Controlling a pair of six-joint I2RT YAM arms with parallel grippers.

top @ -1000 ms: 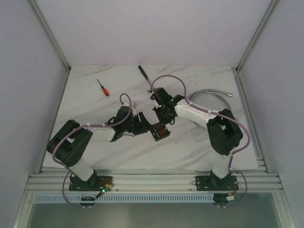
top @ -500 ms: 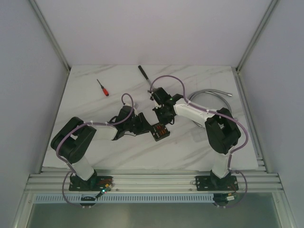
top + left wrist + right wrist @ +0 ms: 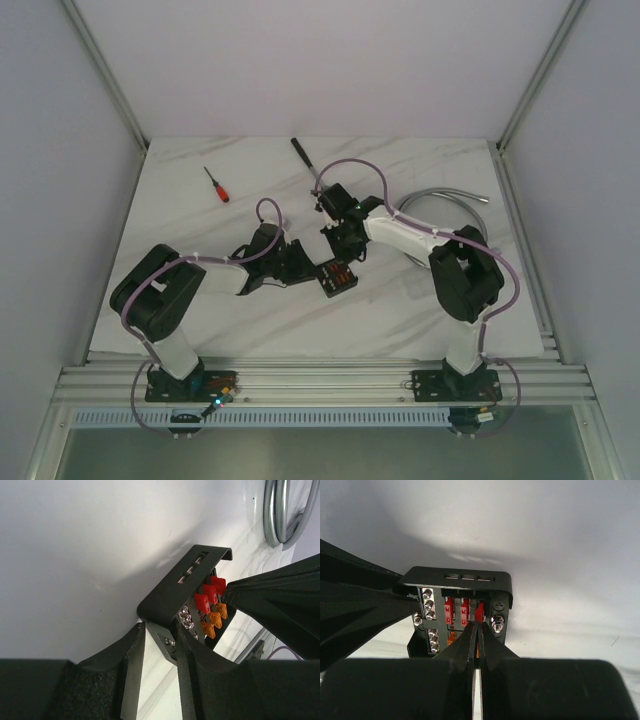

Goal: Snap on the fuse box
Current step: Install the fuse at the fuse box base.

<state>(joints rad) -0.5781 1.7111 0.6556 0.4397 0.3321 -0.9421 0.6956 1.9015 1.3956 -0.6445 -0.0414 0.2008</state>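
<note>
The fuse box [image 3: 337, 277] is a small black box lying open-faced on the white table between my two grippers. In the left wrist view the fuse box [image 3: 183, 581] shows red and orange fuses. My left gripper [image 3: 160, 628] stands open around a corner tab of its base: the right finger touches the tab and the left finger is still apart from it. Seen from above, the left gripper [image 3: 308, 270] is at the box's left side. My right gripper [image 3: 479, 625] is shut, with its tips against the lower end of the third red fuse [image 3: 479, 611]. From above, the right gripper [image 3: 345, 256] hangs over the box's far side.
A red-handled screwdriver [image 3: 217, 185] lies at the far left and a black-handled tool [image 3: 303, 155] at the far middle. A grey metal hose [image 3: 452, 200] curls at the right, behind the right arm. Walls close the table's left, right and far sides.
My left arm has come down a little and its jaws have narrowed. The right jaws have closed the last bit. The fuse box has stayed put.
</note>
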